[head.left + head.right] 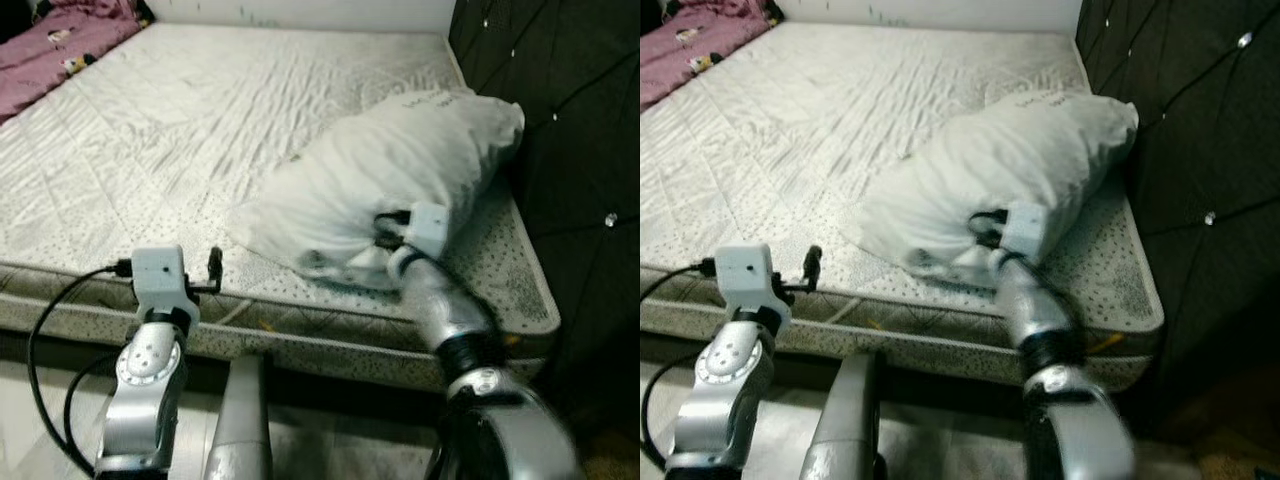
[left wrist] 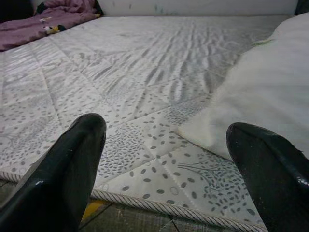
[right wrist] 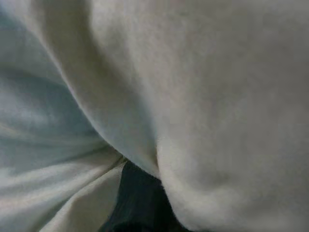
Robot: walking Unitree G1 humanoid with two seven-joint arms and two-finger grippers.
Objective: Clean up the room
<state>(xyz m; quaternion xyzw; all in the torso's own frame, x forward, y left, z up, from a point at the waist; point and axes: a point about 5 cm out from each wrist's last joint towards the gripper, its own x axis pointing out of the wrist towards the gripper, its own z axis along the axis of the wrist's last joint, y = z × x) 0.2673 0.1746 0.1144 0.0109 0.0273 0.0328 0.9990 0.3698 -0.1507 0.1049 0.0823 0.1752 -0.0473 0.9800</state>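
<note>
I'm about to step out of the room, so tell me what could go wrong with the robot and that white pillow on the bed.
The right hand is pressed deep into the white pillow, so it may pinch only loose cover, which could slip or stretch when pulled. The pillow lies near the mattress edge; a tug could drag it onto the floor. The left hand hovers open at that edge and could snag the piping.

— What's the room like?
— A bed takes up most of it. The mattress is bare, pale and quilted with a speckled pattern, and its near edge has a corded seam.
— And around it?
— On the right stands a dark tufted headboard with shiny studs. A light wall runs along the far side. A purple blanket lies bunched at the far left corner. Pale floor shows near left.
</note>
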